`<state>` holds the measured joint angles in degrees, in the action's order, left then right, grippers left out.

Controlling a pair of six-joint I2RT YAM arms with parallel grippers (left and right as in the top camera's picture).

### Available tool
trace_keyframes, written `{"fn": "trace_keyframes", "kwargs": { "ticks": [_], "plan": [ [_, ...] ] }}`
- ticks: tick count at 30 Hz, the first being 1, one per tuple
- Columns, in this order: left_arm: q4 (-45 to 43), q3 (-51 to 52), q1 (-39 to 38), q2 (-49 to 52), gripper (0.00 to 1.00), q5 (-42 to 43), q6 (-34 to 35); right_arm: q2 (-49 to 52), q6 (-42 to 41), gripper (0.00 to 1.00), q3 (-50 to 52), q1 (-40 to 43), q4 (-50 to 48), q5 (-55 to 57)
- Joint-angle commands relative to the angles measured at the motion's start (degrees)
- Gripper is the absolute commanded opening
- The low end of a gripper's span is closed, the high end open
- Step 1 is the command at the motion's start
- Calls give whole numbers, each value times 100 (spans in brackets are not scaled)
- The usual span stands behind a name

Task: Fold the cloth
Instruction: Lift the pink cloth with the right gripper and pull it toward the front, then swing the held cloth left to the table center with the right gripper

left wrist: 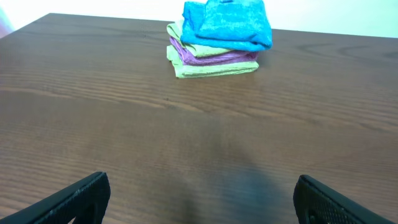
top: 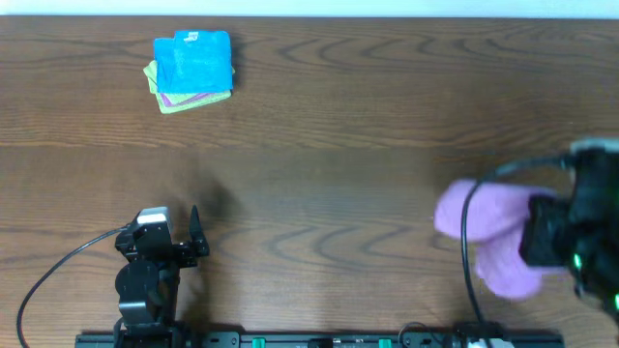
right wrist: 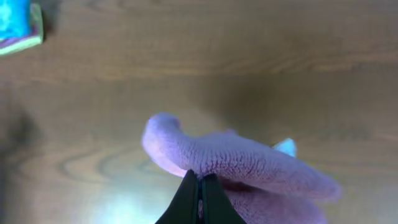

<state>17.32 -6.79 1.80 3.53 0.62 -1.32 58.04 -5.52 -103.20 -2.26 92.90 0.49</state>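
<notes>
A lilac cloth hangs bunched at the right of the table. My right gripper is shut on the cloth at one edge, and the cloth drapes away from the fingers above the wood. In the overhead view the right arm covers part of the cloth. My left gripper is open and empty, low over bare table at the front left, and it shows in the overhead view.
A stack of folded cloths, blue on top of purple and green, lies at the back left; it also shows in the left wrist view. The table's far edge runs along the top.
</notes>
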Motion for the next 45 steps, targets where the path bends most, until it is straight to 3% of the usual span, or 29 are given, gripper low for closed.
{"fn": "trace_keyframes", "kwargs": {
  "ticks": [1, 7, 13, 18, 20, 21, 23, 27, 39, 40, 41, 42, 43, 44, 45],
  "plan": [
    [33, 144, -13, -33, 95, -76, 15, -350, -87, 2, 24, -120, 144, 57],
    [33, 144, -13, -33, 95, -76, 15, -835, -87, 1, 85, -271, 258, 57],
    [33, 144, -13, -33, 95, -76, 15, -404, 4, 2, 448, -271, -352, -525],
    [33, 144, -13, -33, 95, -76, 15, 1036, 422, 2, 461, -520, -1862, -3071],
    [35, 144, -13, -33, 95, -76, 15, 1735, 693, 1, 201, -839, -2035, -3783],
    [33, 144, -13, -33, 96, -76, 15, 2151, 992, 6, -11, -1025, -1884, -3967],
    [33, 144, -13, -33, 95, -76, 15, 2680, 1132, 99, -273, -1167, -1504, -3910],
    [33, 144, -13, -33, 95, -76, 15, 3213, 1161, 99, -485, -1239, -994, -3348],
    [35, 144, -13, -33, 95, -76, 15, 2894, 772, 99, -439, -1246, -706, -1246],
    [33, 144, -13, -33, 96, -76, 15, 2924, 769, 94, -352, -1244, -758, -1244],
    [35, 144, -13, -33, 95, -76, 15, 2951, 769, 60, -227, -1244, -852, -1220],
    [33, 144, -13, -33, 95, -76, 15, 2981, 763, 38, -111, -1239, -949, -1185],
    [33, 144, -13, -33, 95, -76, 15, 3012, 702, 25, 37, -1239, -1082, -1152],
    [33, 144, -13, -33, 95, -76, 15, 3051, 614, 5, 236, -1239, -1283, -1113],
    [33, 144, -13, -33, 95, -76, 15, 3095, 566, 1, 426, -1241, -1504, -1121]
  ]
}}
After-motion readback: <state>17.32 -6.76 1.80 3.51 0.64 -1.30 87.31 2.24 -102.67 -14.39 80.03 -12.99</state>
